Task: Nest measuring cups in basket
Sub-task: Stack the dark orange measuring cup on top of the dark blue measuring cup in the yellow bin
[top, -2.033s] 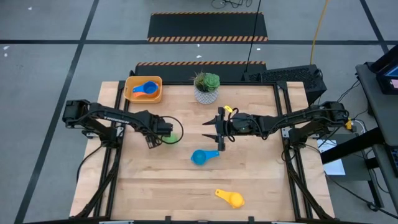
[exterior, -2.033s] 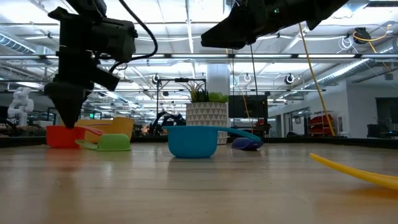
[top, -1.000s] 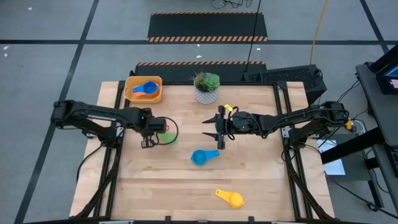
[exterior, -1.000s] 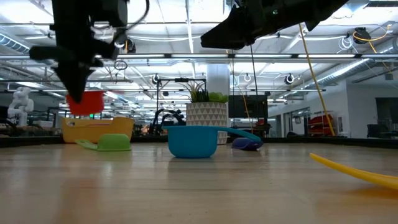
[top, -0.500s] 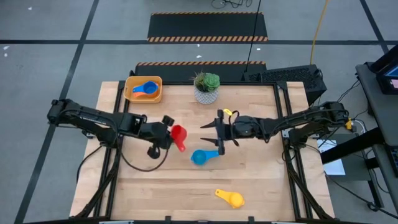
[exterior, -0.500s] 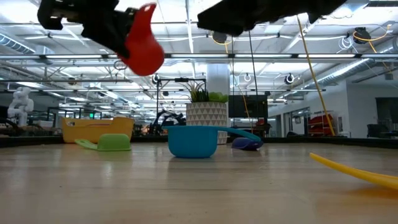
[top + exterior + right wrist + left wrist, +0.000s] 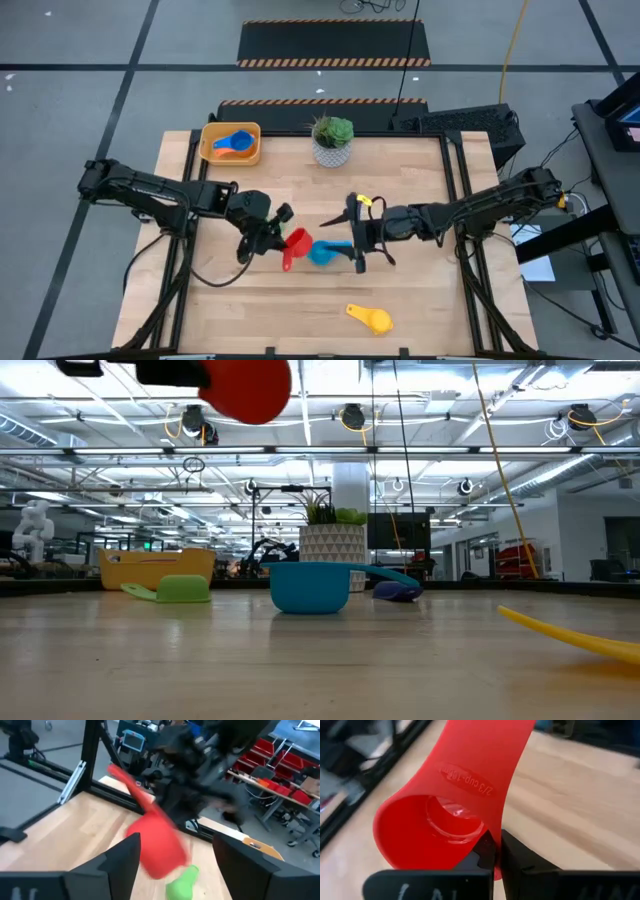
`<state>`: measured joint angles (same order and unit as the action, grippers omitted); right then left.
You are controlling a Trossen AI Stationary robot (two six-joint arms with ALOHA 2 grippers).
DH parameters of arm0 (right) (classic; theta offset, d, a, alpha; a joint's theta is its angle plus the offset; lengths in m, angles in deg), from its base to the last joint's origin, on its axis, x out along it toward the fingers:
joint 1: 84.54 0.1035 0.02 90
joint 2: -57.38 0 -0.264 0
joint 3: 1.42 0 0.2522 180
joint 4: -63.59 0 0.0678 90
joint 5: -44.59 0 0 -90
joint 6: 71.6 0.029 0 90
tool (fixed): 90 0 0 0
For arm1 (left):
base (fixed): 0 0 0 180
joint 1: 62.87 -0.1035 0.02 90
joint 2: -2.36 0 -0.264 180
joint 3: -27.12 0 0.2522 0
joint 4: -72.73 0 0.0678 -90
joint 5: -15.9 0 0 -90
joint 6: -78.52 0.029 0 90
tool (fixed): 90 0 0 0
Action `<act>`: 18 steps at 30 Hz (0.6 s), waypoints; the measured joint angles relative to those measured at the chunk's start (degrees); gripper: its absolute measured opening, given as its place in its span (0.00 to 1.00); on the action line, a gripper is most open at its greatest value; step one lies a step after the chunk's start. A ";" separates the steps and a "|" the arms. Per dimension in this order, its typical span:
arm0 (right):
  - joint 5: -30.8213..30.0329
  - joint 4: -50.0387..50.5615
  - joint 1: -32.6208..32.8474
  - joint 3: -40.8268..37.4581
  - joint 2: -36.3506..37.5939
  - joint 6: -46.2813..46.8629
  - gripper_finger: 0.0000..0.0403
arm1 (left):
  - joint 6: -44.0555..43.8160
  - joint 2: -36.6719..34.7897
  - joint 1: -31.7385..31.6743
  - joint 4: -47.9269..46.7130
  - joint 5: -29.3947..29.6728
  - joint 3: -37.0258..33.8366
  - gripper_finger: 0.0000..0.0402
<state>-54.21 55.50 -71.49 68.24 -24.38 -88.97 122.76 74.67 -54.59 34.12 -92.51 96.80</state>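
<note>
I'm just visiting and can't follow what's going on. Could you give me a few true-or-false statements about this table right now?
1. The left gripper holds a red cup above the table. True.
2. The basket is empty. False: a blue cup lies in it.
3. A yellow cup lies on the table near the front edge. True.
4. The green cup sits in the basket. False: it lies on the table.
5. The right gripper is open. True.
</note>
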 joint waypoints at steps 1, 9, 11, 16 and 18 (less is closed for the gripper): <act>0.14 0.27 0.05 0.26 0.00 0.85 0.61 | 0.68 0.13 0.08 -0.07 -1.70 -0.09 0.02; 3.45 3.17 0.61 6.64 -5.75 1.01 0.61 | 5.33 3.75 -0.98 1.91 -7.04 -0.06 0.02; 3.00 5.72 0.66 9.13 -8.09 0.27 0.61 | 6.36 3.97 -1.44 2.56 -10.01 -0.10 0.02; 3.14 7.69 0.73 13.38 -11.70 -0.11 0.61 | 5.56 4.78 -1.92 3.49 -12.19 -0.11 0.05; 3.51 7.45 1.13 14.98 -12.49 -0.52 0.61 | 5.43 4.94 -2.49 4.02 -12.54 -0.28 0.04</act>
<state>-50.70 62.95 -70.36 83.22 -36.87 -89.49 128.19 79.61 -57.08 38.14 -105.05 96.52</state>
